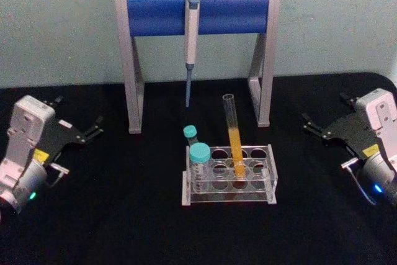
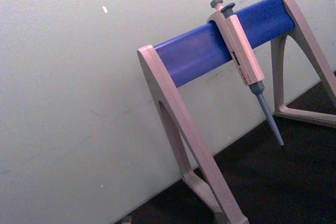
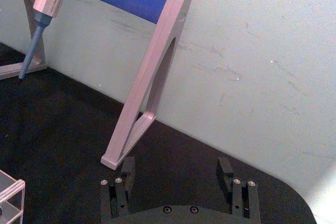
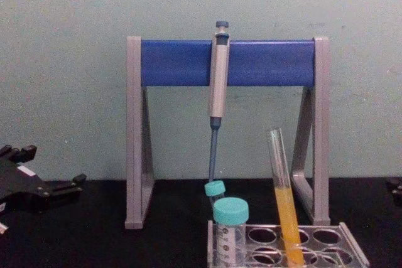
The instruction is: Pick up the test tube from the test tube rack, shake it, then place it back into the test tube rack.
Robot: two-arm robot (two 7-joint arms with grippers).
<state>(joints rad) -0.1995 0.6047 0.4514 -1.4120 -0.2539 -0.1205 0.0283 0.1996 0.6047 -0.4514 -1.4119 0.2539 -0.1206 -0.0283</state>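
The test tube [image 1: 234, 133] leans in the test tube rack [image 1: 231, 199], lower centre. It is probably light, brittle, slippery and uncapped; grip gently above the liquid. Left gripper [image 1: 77, 116] and right gripper [image 1: 325, 113] wait at the frame edges, fingers spread, empty.

Head view downward, chest view level (shared: pipette stand [image 1: 155, 15])

Your left arm [image 1: 25, 147] sits low and far out on its own side, wrist behind the left jaws, which point forward and inward and stand wide apart, empty. Your right arm [image 1: 379, 147] mirrors it, wrist behind the right jaws, whose fingers [image 3: 127, 170] are spread wide and grip nothing.
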